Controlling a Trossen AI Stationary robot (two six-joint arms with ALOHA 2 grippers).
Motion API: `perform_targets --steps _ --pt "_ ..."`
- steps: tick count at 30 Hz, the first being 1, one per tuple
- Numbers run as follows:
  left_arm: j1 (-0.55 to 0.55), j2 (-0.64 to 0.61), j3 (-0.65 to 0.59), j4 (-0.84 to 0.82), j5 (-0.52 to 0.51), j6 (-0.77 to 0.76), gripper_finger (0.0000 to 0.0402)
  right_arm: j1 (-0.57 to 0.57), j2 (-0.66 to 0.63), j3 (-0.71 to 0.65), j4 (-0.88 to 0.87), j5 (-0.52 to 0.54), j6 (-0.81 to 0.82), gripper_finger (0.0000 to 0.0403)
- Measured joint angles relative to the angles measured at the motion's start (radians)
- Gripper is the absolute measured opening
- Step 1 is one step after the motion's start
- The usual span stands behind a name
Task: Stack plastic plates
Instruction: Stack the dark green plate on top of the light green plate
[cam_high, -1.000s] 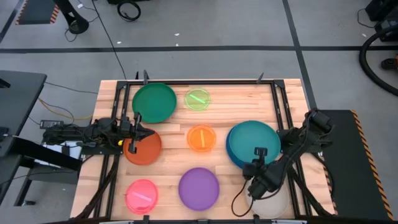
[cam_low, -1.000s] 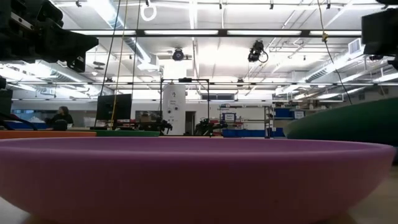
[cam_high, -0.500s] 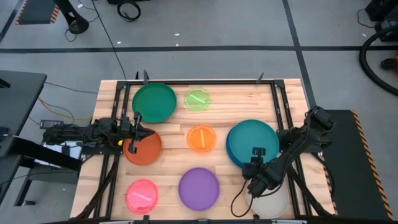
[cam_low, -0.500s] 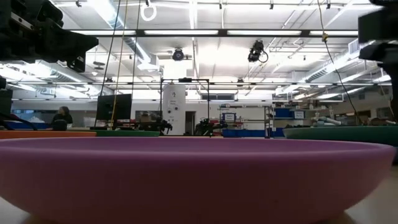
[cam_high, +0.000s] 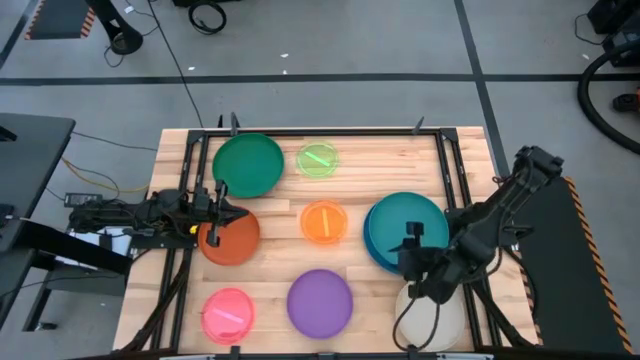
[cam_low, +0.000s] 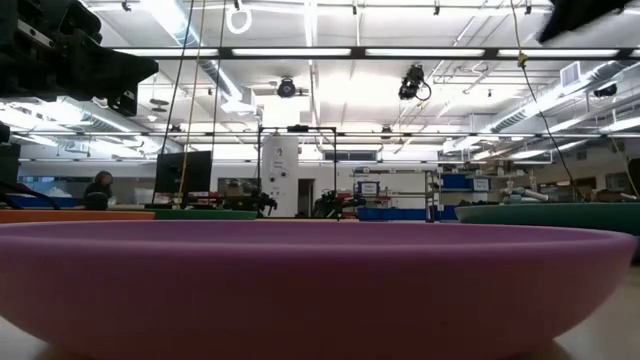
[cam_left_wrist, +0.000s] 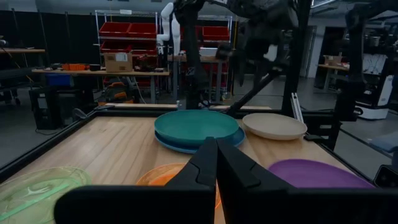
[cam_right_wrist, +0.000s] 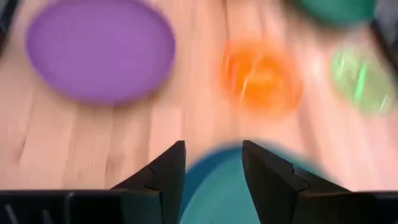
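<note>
Overhead, the teal plate (cam_high: 407, 226) sits on the blue plate (cam_high: 376, 252), whose rim peeks out along the stack's 8 o'clock edge; this pair lies at the table's 3 o'clock side. The beige plate (cam_high: 432, 316) rests at 5 o'clock from the stack, near the table's front right corner. The purple plate (cam_high: 320, 302) lies front centre, the pink plate (cam_high: 228, 315) front left, the small orange plate (cam_high: 323, 221) mid-table, the red-orange plate (cam_high: 229, 237) at 9 o'clock from it, and the dark green plate (cam_high: 248, 165) and lime green plate (cam_high: 318, 160) at the far edge.

The right gripper (cam_high: 412, 254) hangs over the stack's 6 o'clock rim, fingers spread and holding nothing; its wrist view shows both fingers (cam_right_wrist: 166, 171) parted above the teal surface, a gap the overhead view does not resolve. The left gripper (cam_high: 219, 215) is at the red-orange plate's far rim. Its wrist view shows the fingers (cam_left_wrist: 202, 168) pressed together with nothing seen between them, and also the stack's two layers edge-on.

The low view shows mostly the room and ceiling above the purple plate's near wall (cam_low: 300, 280), with the wooden table (cam_high: 390, 160) nearly hidden.
</note>
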Motion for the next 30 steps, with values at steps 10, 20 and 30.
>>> perform_targets --steps 10,20,30 --pt "0.0 0.0 0.0 0.0 0.0 0.0 0.0009 -0.154 -0.005 -0.055 0.612 -0.188 -0.627 0.0166" --pt "0.0 0.0 0.0 0.051 0.0 -0.108 0.0009 -0.299 -0.002 -0.055 0.685 -0.379 -0.72 0.0165" --pt "0.001 0.123 0.001 0.206 -0.19 -0.295 0.0009 -0.325 -0.002 -0.058 0.69 -0.294 -0.641 0.0165"
